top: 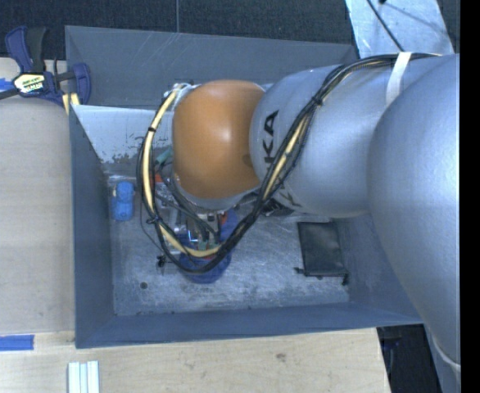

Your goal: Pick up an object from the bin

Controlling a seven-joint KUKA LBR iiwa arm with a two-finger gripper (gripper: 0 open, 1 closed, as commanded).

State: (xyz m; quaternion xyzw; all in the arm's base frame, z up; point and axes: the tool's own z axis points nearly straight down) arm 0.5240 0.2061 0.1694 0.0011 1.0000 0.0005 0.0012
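The big smooth grey arm (363, 129) is reaching into the scuffed metal bin (92, 244), its glossy orange dome (215, 137) hanging low at frame centre. The pick is looking begun, with nothing lifted yet. A flat dark slab (322, 248) is lying centre-right. The gripper (189, 240) is sitting over a rounded dark-blue thing (203, 270) at lower centre; I cannot tell whether it is open. A small blue block (124, 201) is lying left.

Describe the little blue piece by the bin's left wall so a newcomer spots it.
Start at the grey metal bin, then its floor left of the arm's round orange cover. Close to the left wall lies a small bright blue blocky piece. It is brighter and smaller than the dark flat rectangular pad on the right.
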